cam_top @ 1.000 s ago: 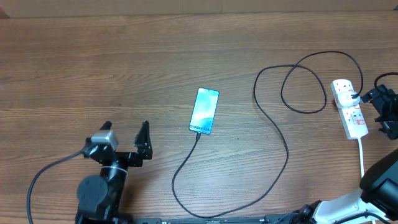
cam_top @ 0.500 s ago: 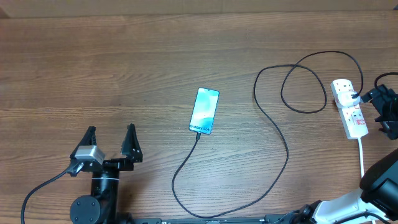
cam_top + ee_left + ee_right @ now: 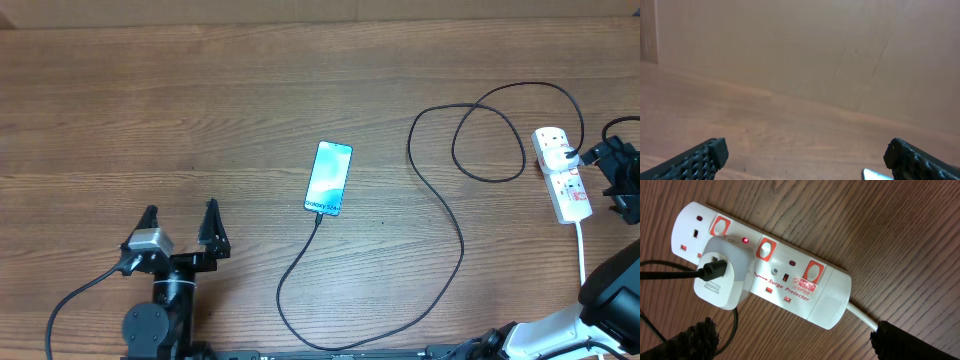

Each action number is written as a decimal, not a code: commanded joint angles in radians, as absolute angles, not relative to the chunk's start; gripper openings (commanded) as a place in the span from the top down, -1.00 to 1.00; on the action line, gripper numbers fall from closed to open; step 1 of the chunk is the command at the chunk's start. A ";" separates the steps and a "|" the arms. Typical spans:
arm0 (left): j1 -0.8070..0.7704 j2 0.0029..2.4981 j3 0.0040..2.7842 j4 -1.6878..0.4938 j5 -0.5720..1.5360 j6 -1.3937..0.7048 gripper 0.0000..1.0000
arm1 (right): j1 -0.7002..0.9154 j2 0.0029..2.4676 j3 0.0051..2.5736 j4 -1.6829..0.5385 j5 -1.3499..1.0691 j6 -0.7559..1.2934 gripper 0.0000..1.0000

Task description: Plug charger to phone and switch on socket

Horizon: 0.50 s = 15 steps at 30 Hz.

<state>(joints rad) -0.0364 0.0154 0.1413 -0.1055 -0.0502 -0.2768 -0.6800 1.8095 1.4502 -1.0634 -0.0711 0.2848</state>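
Note:
The phone (image 3: 329, 178) lies screen-up in the middle of the table, with the charger cable (image 3: 440, 200) plugged into its near end; a corner of it shows in the left wrist view (image 3: 875, 174). The cable loops right to a white adapter (image 3: 722, 277) in the socket (image 3: 561, 173). In the right wrist view the socket (image 3: 790, 275) shows red switches and a lit red lamp. My left gripper (image 3: 180, 222) is open and empty, left of the phone. My right gripper (image 3: 612, 175) is open, just right of the socket, with nothing between its fingers (image 3: 795, 340).
The socket's white cord (image 3: 582, 250) runs toward the near right edge. A cardboard wall (image 3: 790, 45) stands at the far side of the wooden table (image 3: 200, 110). The left arm's base and cable (image 3: 60, 295) sit at the near left.
My left gripper swung left and back from the phone a second ago, then shifted slightly right. The right gripper, the phone and the cable have not moved.

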 commanded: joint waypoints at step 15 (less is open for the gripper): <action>-0.026 0.002 0.012 -0.086 -0.059 -0.258 -0.99 | -0.677 1.801 1.465 -1.059 -0.069 0.288 -1.00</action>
